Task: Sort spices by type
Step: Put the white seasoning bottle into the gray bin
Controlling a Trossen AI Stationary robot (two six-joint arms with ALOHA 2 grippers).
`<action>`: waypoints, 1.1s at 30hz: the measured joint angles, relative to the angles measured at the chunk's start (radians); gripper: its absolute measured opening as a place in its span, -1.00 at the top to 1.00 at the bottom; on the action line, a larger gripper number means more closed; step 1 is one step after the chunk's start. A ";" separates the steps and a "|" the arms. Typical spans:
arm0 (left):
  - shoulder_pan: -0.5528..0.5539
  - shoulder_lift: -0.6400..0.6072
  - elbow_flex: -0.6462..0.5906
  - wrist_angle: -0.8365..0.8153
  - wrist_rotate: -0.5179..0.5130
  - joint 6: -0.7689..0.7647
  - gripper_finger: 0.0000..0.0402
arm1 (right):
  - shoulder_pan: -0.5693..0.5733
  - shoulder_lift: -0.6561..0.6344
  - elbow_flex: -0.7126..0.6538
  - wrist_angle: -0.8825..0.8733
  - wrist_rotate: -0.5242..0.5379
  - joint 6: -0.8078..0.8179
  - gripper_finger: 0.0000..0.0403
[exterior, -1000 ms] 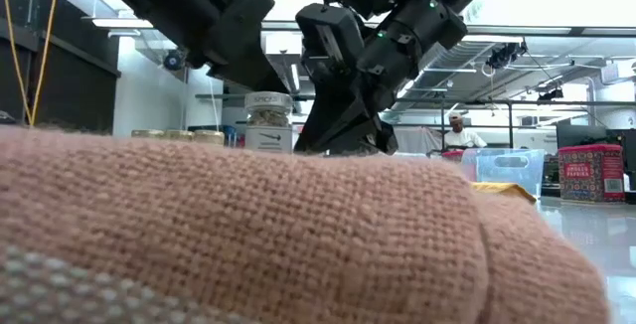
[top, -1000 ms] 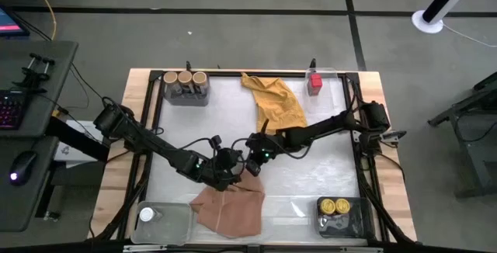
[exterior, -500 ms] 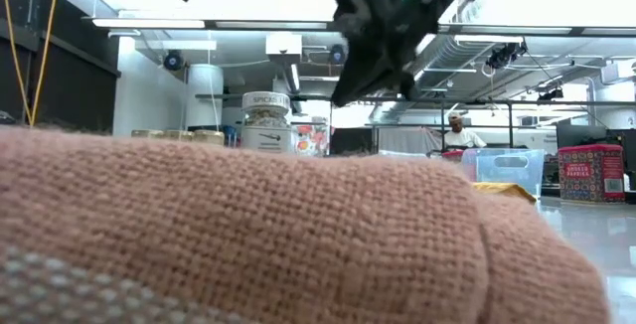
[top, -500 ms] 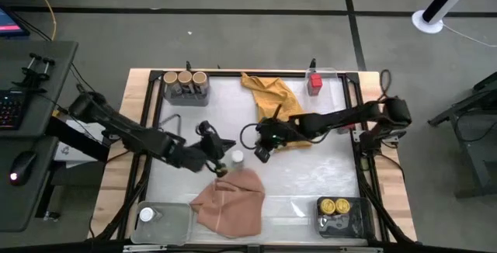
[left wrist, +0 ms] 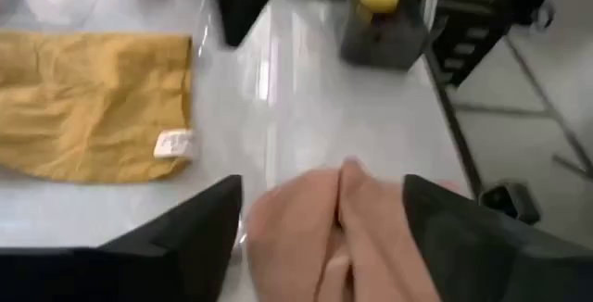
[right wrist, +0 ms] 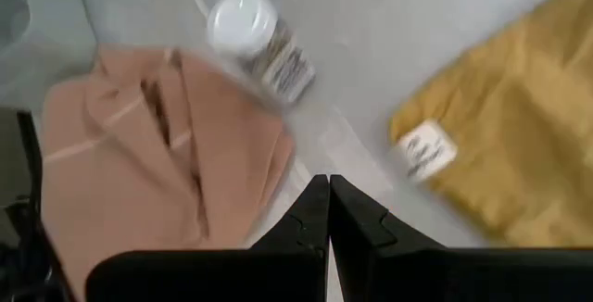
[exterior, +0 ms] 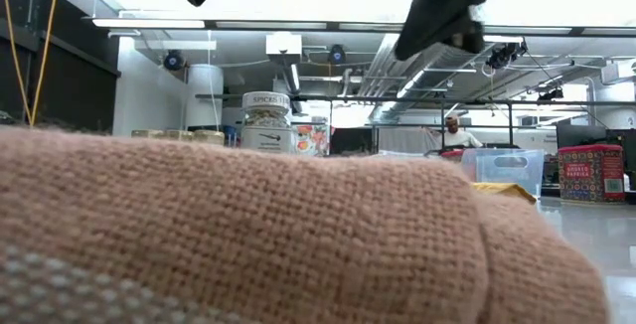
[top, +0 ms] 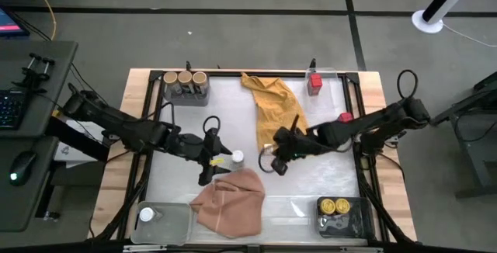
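Note:
A white-lidded spice jar (top: 235, 157) stands upright on the table's middle, just beyond the pink cloth (top: 229, 202). My left gripper (top: 213, 158) hangs open, raised above the table to the jar's left. In its wrist view (left wrist: 324, 237) the pink cloth (left wrist: 343, 219) lies below the spread fingers. My right gripper (top: 273, 164) is shut and raised to the jar's right. Its wrist view (right wrist: 329, 200) looks down on the jar (right wrist: 255, 33). Three tan-lidded jars (top: 186, 78) stand in a grey tray at the far left.
A mustard cloth (top: 276, 102) lies spread toward the far side. A red tin (top: 314, 82) sits in a clear tray at the far right. Two yellow-lidded jars (top: 335, 206) stand in a dark tray near right. Another white-lidded jar (top: 146, 214) is in a clear tray near left.
Both grippers have risen from around the white-lidded jar and drawn apart, the left toward the table's left edge, the right toward its right edge. My left gripper has opened. The jar stays upright where it was.

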 joint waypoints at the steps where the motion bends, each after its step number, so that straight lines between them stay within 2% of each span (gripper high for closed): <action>1: 0.010 0.001 0.000 -0.016 0.011 0.009 -0.48 | 0.020 0.000 0.000 -0.012 0.008 0.021 1.00; 4: 0.053 -0.001 0.000 -0.036 0.015 0.016 -0.65 | 0.074 0.007 0.000 -0.034 0.053 0.093 1.00; 7: 0.096 -0.001 0.000 -0.034 0.032 0.014 -0.73 | 0.121 0.015 0.000 -0.054 0.109 0.161 1.00; 9: 0.120 0.008 0.000 -0.032 0.047 -0.014 -0.74 | 0.147 0.015 0.000 -0.066 0.149 0.205 1.00; 13: 0.152 0.071 0.001 -0.030 0.095 -0.172 -0.75 | 0.177 0.015 0.000 -0.077 0.219 0.270 1.00; 17: 0.140 0.170 0.018 -0.040 0.140 -0.175 -0.75 | 0.183 0.015 0.000 -0.087 0.246 0.307 1.00; 24: 0.129 0.314 0.140 -0.156 0.005 -0.126 -0.75 | 0.182 0.015 0.000 -0.098 0.250 0.307 1.00; 33: 0.124 0.449 0.175 -0.229 0.009 -0.149 -0.75 | 0.182 0.015 0.000 -0.099 0.250 0.306 1.00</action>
